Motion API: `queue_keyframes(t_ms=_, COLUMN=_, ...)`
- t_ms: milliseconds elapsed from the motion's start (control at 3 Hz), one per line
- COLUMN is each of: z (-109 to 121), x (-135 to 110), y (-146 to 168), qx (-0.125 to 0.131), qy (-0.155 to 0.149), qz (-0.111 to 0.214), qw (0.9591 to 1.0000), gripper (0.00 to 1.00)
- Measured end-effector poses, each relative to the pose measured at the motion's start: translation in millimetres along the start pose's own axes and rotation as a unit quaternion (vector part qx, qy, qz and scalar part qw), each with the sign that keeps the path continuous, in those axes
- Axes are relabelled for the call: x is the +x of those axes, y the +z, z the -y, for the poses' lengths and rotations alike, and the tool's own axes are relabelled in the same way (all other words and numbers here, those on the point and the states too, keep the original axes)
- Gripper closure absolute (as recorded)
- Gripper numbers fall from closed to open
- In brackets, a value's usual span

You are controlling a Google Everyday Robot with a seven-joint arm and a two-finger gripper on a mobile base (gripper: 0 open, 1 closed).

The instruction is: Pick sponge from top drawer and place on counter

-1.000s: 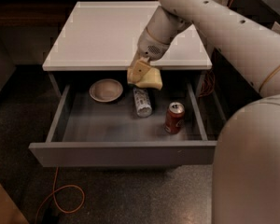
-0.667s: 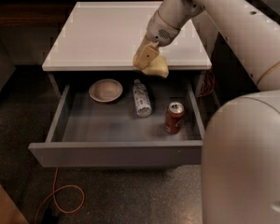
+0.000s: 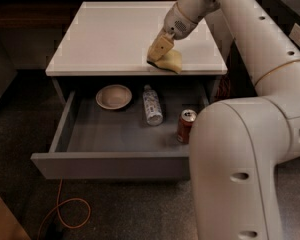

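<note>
The pale yellow sponge (image 3: 171,60) hangs in my gripper (image 3: 156,55), just above the front right part of the white counter (image 3: 110,34). The gripper's yellowish fingers (image 3: 158,47) are shut on the sponge's left side. The sponge's lower edge is close to or touching the counter surface; I cannot tell which. The top drawer (image 3: 110,134) is pulled fully open below the counter, with its grey interior showing.
Inside the drawer lie a tan round bowl (image 3: 113,96), a plastic bottle on its side (image 3: 152,105) and an upright red can (image 3: 186,125). My white arm fills the right side of the view. An orange cable (image 3: 65,211) lies on the dark floor in front.
The gripper has lifted the sponge up from over the drawer and moved it back over the counter's front right area.
</note>
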State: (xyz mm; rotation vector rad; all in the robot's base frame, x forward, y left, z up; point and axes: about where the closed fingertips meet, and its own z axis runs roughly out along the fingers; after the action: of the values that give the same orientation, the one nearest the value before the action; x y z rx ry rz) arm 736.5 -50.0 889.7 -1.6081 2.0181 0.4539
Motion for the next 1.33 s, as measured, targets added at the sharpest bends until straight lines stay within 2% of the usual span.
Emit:
queue_keyframes(t_ms=333, z=26, x=-3, y=5, qx=0.024, qy=0.036, qz=0.018, qw=0.9989, gripper=0.87)
queue_keyframes(t_ms=667, z=47, x=-8, y=8, qx=0.050, qy=0.062, qz=0.033, qw=0.9963, gripper=0.63)
queue_keyframes(t_ms=1000, z=48, x=-9, y=11, qx=0.049, qy=0.061, qz=0.034, qw=0.9964, gripper=0.39)
queue_keyframes(t_ms=1333, z=49, x=-10, y=18, qx=0.047, qy=0.061, qz=0.034, qw=0.9964, gripper=0.07)
